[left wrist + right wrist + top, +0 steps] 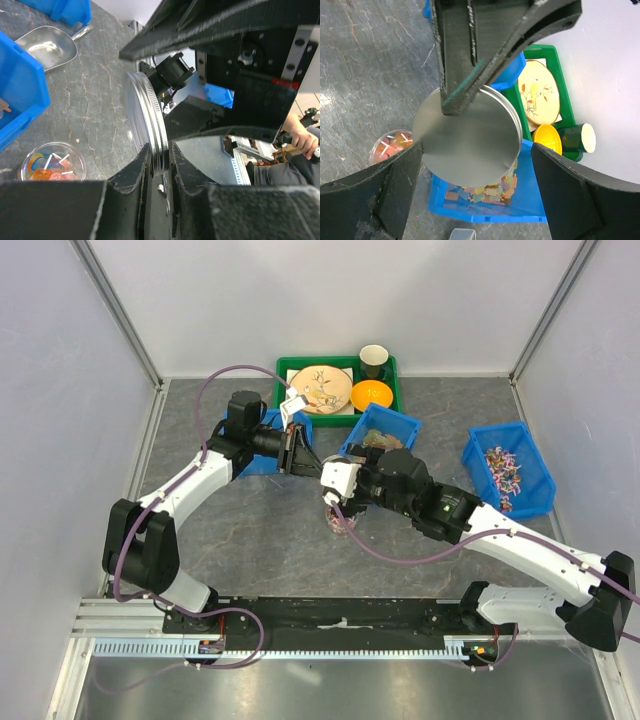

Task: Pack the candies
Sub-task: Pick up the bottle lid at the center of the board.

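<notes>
A clear jar (340,521) of candies (50,169) in red, orange and blue stands open on the grey table. In the right wrist view the jar (390,146) is at the lower left. My left gripper (160,156) is shut on the rim of a round metal lid (146,117), holding it on edge above the table. My right gripper (476,150) is open wide, its fingers (382,192) standing either side of the lid (470,142) and apart from it. From above, the left gripper (298,455) and right gripper (318,472) meet just behind the jar.
Beyond the right gripper is a blue bin (485,212) of flat pastel packets. A green tray (340,410) holds a plate (320,388), a yellow bowl (371,395) and a green cup (374,361). Another blue bin (508,468) of tiny sweets is at the right. A metal scoop (47,47) lies near a blue bin (22,95).
</notes>
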You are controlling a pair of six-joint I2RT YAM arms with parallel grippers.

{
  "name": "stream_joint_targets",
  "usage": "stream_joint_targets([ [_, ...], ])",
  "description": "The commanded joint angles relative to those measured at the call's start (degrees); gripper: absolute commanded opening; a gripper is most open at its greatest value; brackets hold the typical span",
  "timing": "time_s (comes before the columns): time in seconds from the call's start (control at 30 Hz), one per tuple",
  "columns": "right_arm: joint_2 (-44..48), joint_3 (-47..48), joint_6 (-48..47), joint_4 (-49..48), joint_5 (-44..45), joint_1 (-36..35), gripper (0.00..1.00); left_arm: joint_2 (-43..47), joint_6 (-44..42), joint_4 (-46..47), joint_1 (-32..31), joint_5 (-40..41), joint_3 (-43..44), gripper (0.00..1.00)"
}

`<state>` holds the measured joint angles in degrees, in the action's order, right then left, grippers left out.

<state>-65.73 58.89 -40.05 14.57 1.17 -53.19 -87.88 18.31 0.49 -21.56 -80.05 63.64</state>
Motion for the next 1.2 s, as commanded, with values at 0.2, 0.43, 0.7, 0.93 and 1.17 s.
stream_joint_targets([
  [0.2, -1.0, -0.4, -0.4, -3.1, 1.9, -1.7, 0.98, -0.6, 6.1, 6.1, 0.7, -2.4, -0.4, 0.02],
  [0.43, -1.5, -1.0, -0.9, -4.0, 2.9, -2.2, 0.98, -1.3, 7.0, 7.2, 1.3, -2.5, -0.6, 0.01],
  [0.7, -2.0, -1.3, -1.0, -5.7, 4.7, -2.5, 0.98, -1.2, 7.3, 7.8, 1.3, -3.2, -1.0, 0.01],
  [0.93, -2.6, -1.2, -0.9, -6.7, 5.3, -2.5, 0.98, -0.7, 7.6, 8.5, 1.3, -4.1, -1.5, 0.02],
  [1.17, -3.5, -1.4, -0.8, -7.8, 5.5, -2.6, 0.96, -0.5, 7.9, 9.2, 1.3, -4.4, -2.1, 0.02],
])
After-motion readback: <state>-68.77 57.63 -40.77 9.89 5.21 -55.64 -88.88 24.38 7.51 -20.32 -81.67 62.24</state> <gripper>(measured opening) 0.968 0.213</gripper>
